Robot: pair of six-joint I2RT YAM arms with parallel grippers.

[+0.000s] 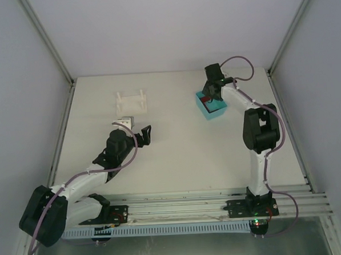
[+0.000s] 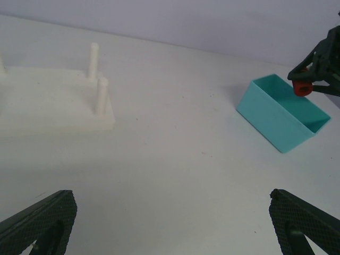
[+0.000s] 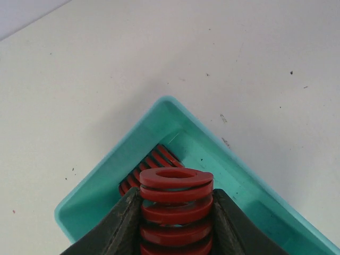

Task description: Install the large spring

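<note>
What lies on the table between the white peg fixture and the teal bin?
Only bare table between peg fixture and teal bin, seen in the left wrist view.

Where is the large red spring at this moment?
In the right wrist view, the large red spring is clamped between the fingers of the right gripper, just above the teal bin, toward the far side of the table.
</note>
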